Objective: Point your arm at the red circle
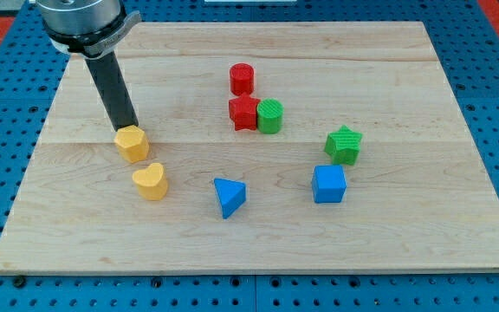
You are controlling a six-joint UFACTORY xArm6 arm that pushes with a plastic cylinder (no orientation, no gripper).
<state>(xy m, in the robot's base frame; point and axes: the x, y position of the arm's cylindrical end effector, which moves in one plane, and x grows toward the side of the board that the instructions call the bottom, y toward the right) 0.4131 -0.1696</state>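
Dark and gripperless, my tip (126,130) rests against the yellow hexagonal block (132,143), a yellow heart block (150,181) below. The red round cylinder block (243,79) stands well right, its neighbours a red star block (243,113) and green cylinder (269,115). A careless sweep might drag the hexagon along. No writing visible.

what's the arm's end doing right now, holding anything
No claw, just a rod: my tip holds nothing, touching the yellow block at its top edge, far left of the red circle.
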